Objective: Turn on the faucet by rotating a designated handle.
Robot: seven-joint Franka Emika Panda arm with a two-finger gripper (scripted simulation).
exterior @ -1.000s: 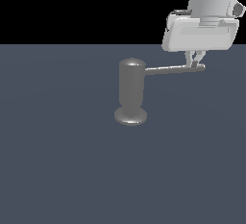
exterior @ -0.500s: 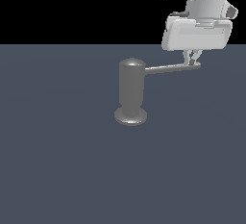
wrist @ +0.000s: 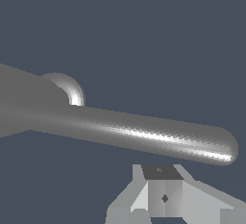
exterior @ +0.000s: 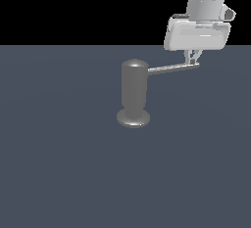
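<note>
The faucet (exterior: 134,95) stands upright on the dark grey tabletop (exterior: 63,163), a dull metallic cylinder with a rounded top and a flared round base. It is the only object on that surface and sits a little above the middle of the exterior view.

The handle (exterior: 172,68) leaves the faucet near its top and runs out toward the exterior view's right, rising slightly away from the faucet. Its rounded tip lies well clear of the cylinder body.

The hand (exterior: 192,59) hangs from the white arm directly above the far end of the handle, on the side away from the faucet. Its thin fingers (exterior: 189,56) point down and reach the rod close to its tip. The fingers appear set close together there, but whether they clamp the rod or merely touch it cannot be told from this view.

In the wrist view the handle (wrist: 144,134) crosses the picture as a thick shiny bar with its rounded end free, and the faucet (wrist: 29,98) fills the edge behind it. Both grey fingers show just beside the rod, closed together with nothing between them.
</note>
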